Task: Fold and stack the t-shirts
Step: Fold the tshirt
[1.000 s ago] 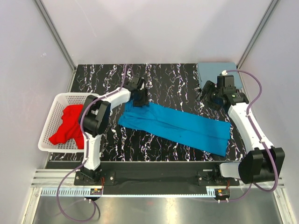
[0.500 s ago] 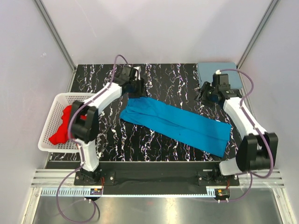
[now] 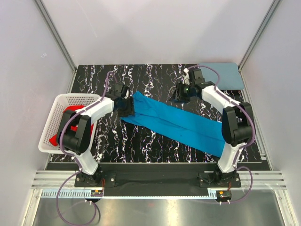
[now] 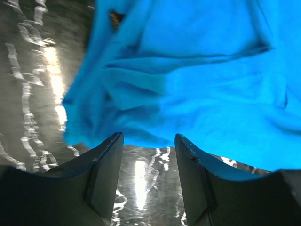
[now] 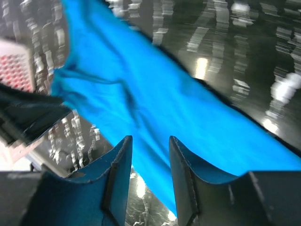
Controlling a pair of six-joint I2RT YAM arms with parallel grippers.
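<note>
A bright blue t-shirt [image 3: 178, 123] lies folded into a long strip across the black marbled table [image 3: 155, 80], from upper left to lower right. It fills the left wrist view [image 4: 188, 80] and the right wrist view [image 5: 155, 108]. My left gripper [image 3: 126, 106] is open and empty, just off the strip's left end. My right gripper [image 3: 181, 95] is open and empty, over the strip's far edge near the middle. A dusty grey-blue t-shirt [image 3: 222, 74] lies folded at the back right corner. A red t-shirt [image 3: 66, 123] lies in the basket.
A white plastic lattice basket [image 3: 63, 101] stands at the table's left edge, beside the left arm; it also shows at the left of the right wrist view [image 5: 14, 66]. Grey walls enclose the table on three sides.
Both grippers have moved toward the blue strip: the left went left to its left end, the right swung left from the back right corner to its far edge.
</note>
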